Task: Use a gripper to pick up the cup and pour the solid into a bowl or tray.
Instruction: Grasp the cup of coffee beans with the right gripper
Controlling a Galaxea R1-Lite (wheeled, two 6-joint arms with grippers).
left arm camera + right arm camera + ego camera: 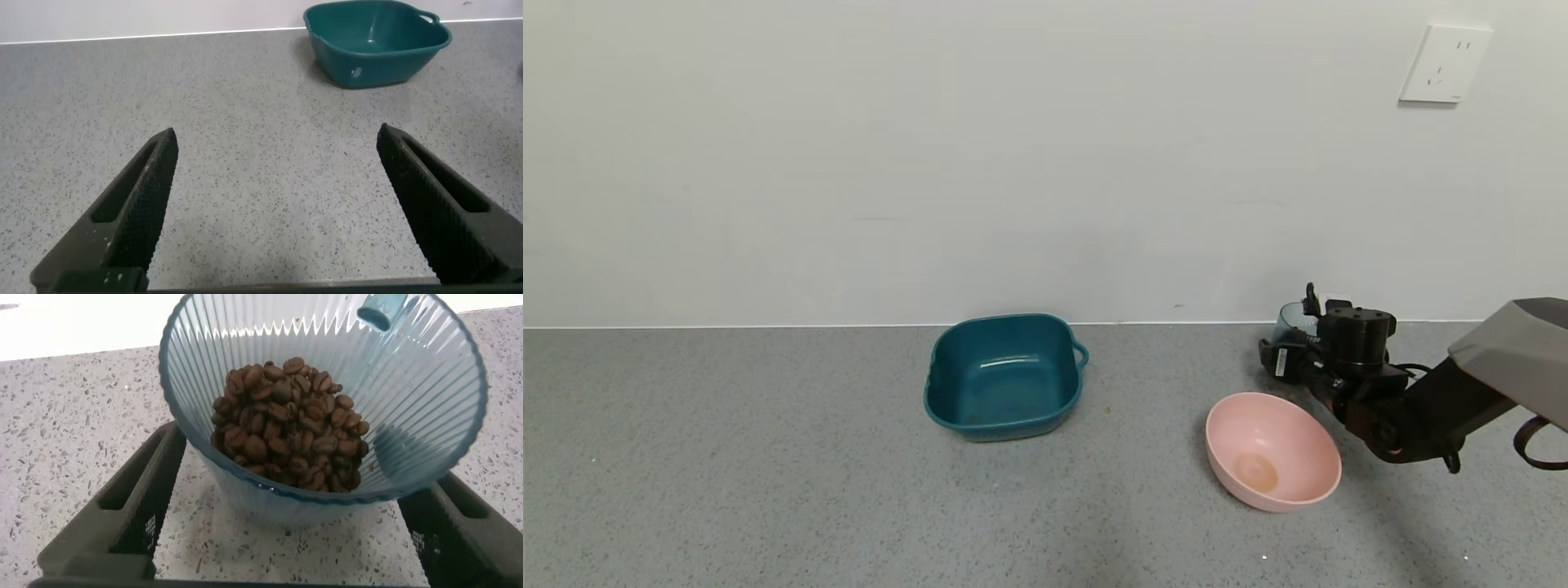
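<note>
The ribbed grey-blue cup (327, 400) stands on the speckled counter with a heap of dark brown coffee-bean-like pellets (290, 416) in it. In the head view the cup (1290, 317) shows at the back right near the wall, partly hidden by the arm. My right gripper (1286, 351) reaches around it; in the right wrist view this gripper (298, 502) is open with one finger on each side of the cup's lower body. The pale pink bowl (1274, 449) sits empty in front of the cup. My left gripper (276, 139) is open over bare counter, out of the head view.
A squarish dark teal tub (1003, 376) with a side handle stands mid-counter near the wall and also shows in the left wrist view (376, 41). The white wall runs close behind the cup. A wall socket (1445, 64) is high at the right.
</note>
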